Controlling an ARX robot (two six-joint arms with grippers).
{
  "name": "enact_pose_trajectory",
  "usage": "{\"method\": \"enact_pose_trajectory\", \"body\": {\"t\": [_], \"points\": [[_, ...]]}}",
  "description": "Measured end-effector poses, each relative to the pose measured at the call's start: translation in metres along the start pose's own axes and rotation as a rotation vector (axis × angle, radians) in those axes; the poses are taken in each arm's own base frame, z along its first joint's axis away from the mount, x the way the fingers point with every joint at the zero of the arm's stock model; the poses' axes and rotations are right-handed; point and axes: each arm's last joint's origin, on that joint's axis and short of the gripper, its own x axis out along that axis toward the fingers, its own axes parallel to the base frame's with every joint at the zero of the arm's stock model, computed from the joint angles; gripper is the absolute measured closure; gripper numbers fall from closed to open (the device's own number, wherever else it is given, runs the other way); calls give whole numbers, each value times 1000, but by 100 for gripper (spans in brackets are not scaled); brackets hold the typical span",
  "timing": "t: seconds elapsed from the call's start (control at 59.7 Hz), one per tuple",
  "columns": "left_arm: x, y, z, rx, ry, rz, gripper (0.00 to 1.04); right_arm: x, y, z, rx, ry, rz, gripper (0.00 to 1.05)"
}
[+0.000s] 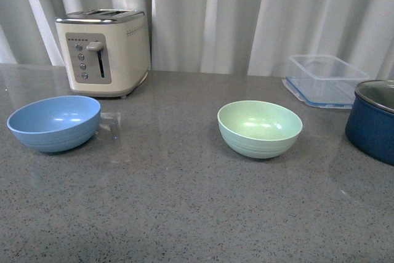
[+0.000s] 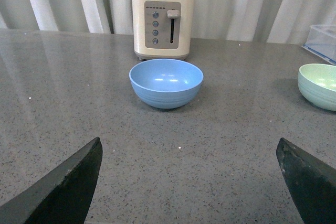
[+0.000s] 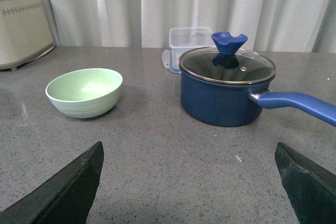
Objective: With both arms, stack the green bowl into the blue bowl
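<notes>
The blue bowl sits upright and empty on the grey counter at the left, in front of the toaster. The green bowl stands upright and empty right of centre. No arm shows in the front view. In the left wrist view my left gripper is open, well short of the blue bowl, with only counter between its fingers; the green bowl is at the frame's edge. In the right wrist view my right gripper is open over bare counter, the green bowl ahead and to one side.
A cream toaster stands at the back left. A clear plastic container lies at the back right. A dark blue pot with a glass lid and a long handle stands close to the green bowl's right.
</notes>
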Motion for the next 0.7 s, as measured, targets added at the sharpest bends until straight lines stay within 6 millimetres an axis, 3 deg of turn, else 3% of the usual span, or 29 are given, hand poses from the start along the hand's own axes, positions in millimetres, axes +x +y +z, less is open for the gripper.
{"method": "enact_pose_trajectory", "body": {"t": [0.704], "points": [[0,0,0,0,0,0,7,0,0,0,0,0,0,10]]}}
